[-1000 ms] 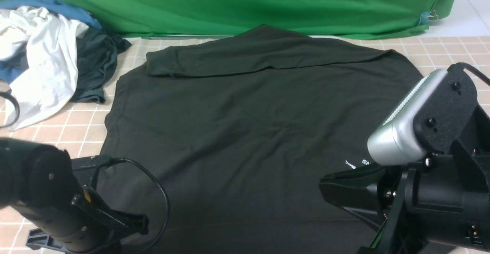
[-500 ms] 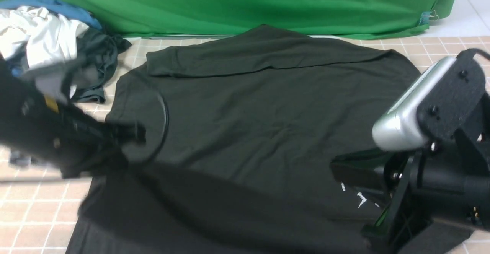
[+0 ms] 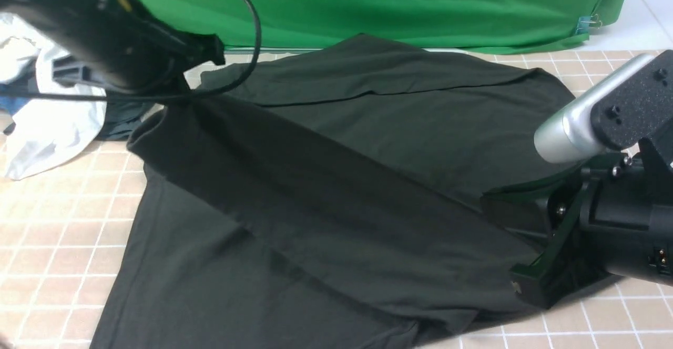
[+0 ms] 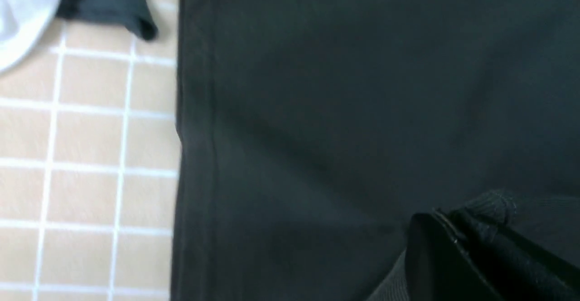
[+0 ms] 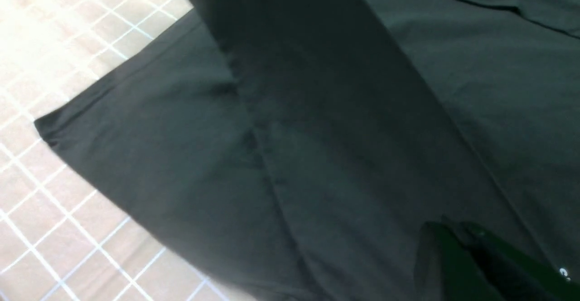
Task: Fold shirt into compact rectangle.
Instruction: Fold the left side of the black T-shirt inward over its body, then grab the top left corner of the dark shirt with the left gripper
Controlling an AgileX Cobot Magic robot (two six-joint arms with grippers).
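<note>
"Left gripper (image 4: 453,230) pinches the shirt (image 3: 368,144) by its edge at upper left; right gripper (image 3: 499,204) is shut, empty, above it at right — it fills mid-frame. Next?"

"Lay the left gripper's edge down flat — then let go, corners matched."

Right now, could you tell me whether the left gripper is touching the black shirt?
Touching. In the left wrist view the left gripper is shut on a bunched fold of the black shirt.

Bare tiled table (image 3: 52,244) near left, clothes pile (image 3: 47,128) far left, raised shirt (image 3: 342,207) across centre, green backdrop (image 3: 368,7) behind
</note>
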